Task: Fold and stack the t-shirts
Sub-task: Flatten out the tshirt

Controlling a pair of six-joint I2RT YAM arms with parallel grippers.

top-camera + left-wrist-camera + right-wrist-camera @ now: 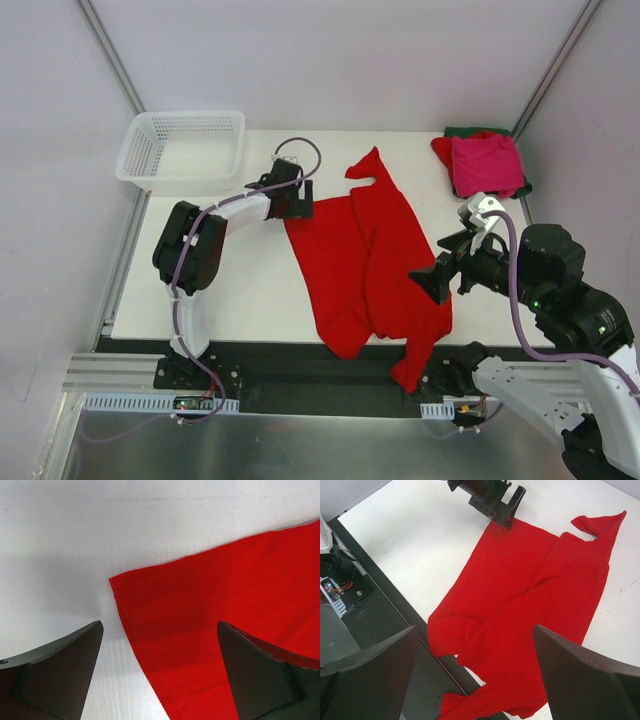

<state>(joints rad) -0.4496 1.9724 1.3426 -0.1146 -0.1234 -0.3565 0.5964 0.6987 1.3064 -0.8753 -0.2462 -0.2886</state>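
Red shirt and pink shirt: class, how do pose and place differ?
The red shirt lies spread out; the pink shirt is folded small. The red shirt fills the middle of the table, one end over the near edge; the pink shirt tops a pile at the far right corner. Both are plain cloth.

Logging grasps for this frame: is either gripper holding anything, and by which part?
Nothing is held: left gripper and right gripper both stand open above the red t-shirt.

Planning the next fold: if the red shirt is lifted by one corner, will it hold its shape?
Probably not: the red shirt lies creased, its near end drooping over the table edge, so it should sag. Pushing would likely bunch it.
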